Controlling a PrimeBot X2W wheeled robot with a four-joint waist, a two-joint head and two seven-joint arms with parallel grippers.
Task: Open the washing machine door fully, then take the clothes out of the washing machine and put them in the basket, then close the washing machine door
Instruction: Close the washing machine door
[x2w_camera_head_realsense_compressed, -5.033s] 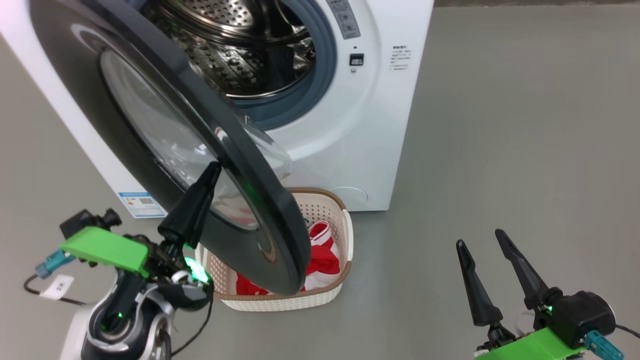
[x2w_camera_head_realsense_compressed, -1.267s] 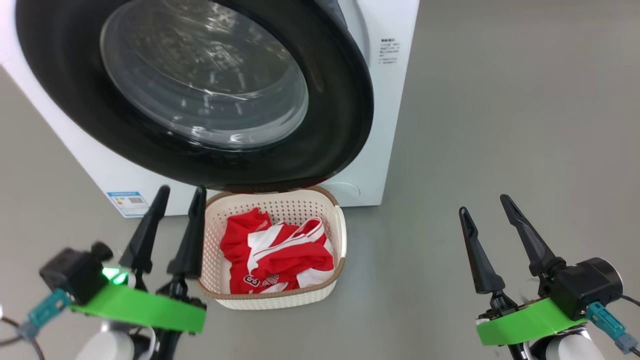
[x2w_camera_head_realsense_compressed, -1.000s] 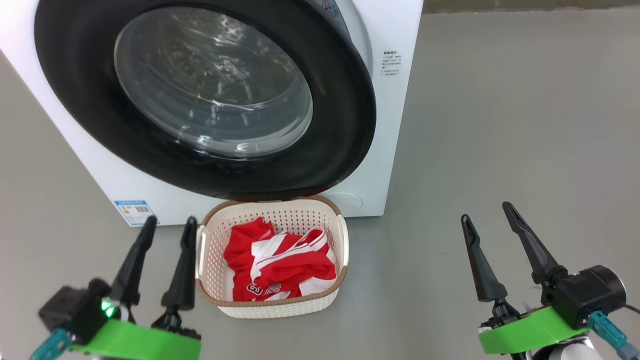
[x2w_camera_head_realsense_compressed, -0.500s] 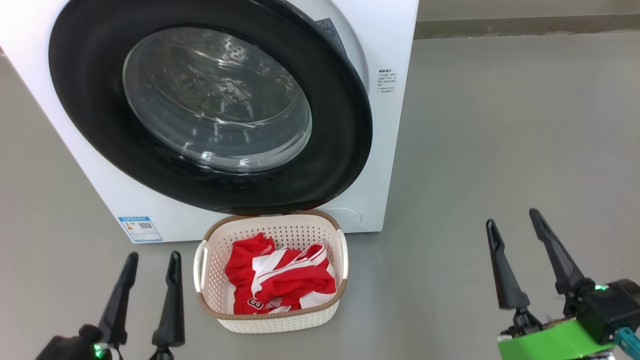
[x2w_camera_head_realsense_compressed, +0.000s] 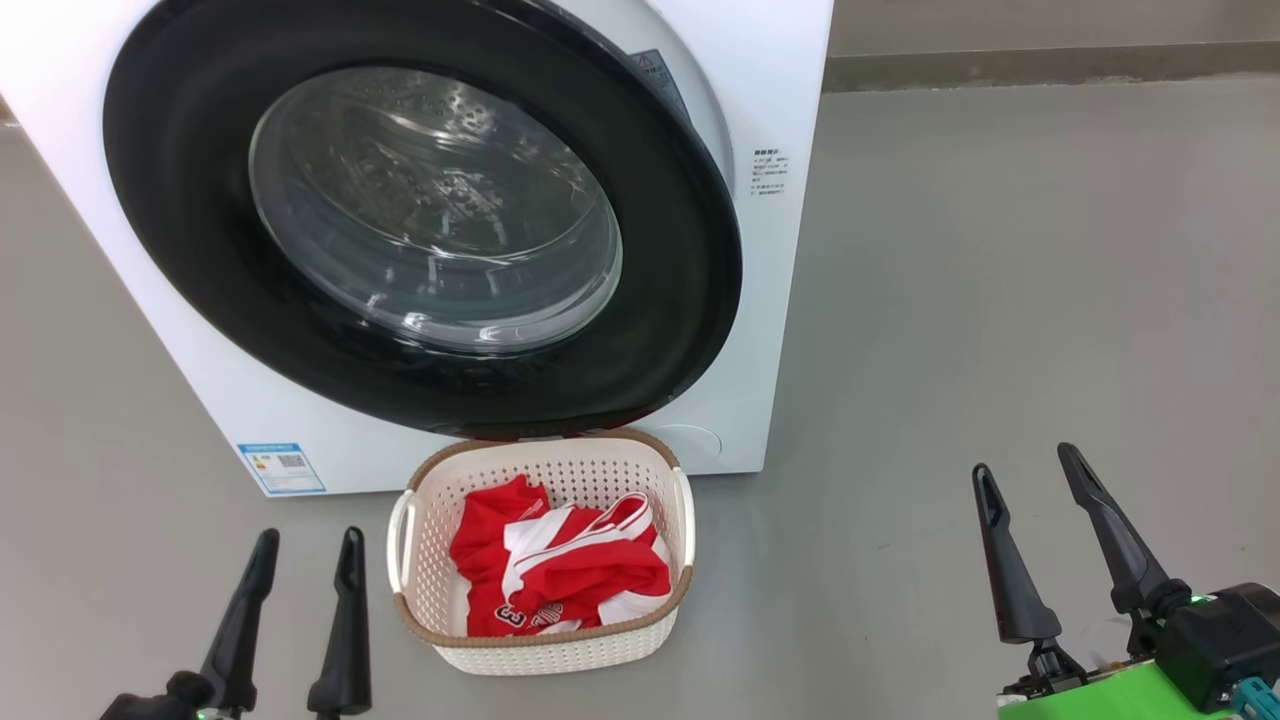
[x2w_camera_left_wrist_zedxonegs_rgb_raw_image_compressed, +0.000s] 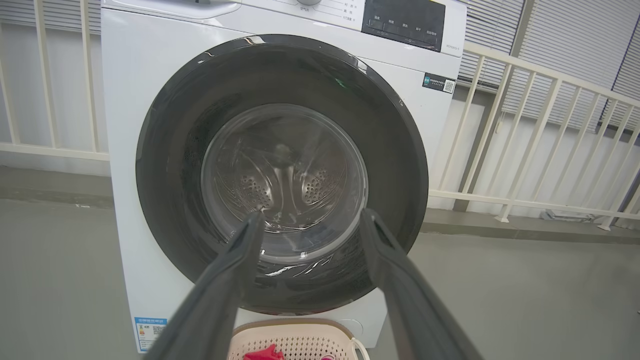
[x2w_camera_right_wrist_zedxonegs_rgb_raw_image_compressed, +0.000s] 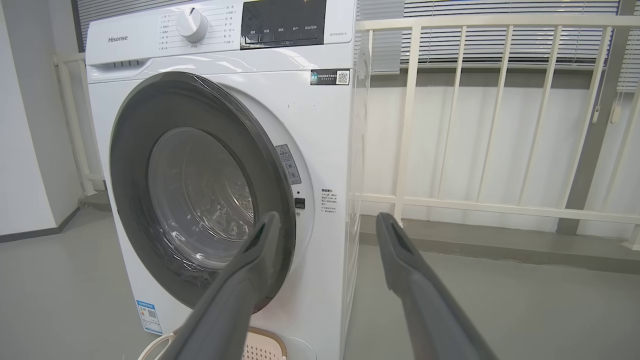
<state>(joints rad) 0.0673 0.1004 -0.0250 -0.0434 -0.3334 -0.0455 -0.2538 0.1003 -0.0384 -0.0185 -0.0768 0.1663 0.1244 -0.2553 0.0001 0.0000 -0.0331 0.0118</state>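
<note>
Swinging to, the washing machine door (x2w_camera_head_realsense_compressed: 430, 215) is left almost shut; clothes (x2w_camera_head_realsense_compressed: 570, 575) in basket (x2w_camera_head_realsense_compressed: 545, 645) at six o'clock; left gripper (x2w_camera_head_realsense_compressed: 309, 535), right gripper (x2w_camera_head_realsense_compressed: 1024, 460) withdrawn, spread empty.

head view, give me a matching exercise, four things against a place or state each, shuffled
1. round glossy black door with glass window
2. bright red jerseys with white trim
3. cream perforated plastic basket
4. left gripper

a. standing before the white washing machine
b. open, empty
c. lying in the basket
d. swung across the machine's front

Pairs: 1-d, 2-c, 3-a, 4-b
</note>
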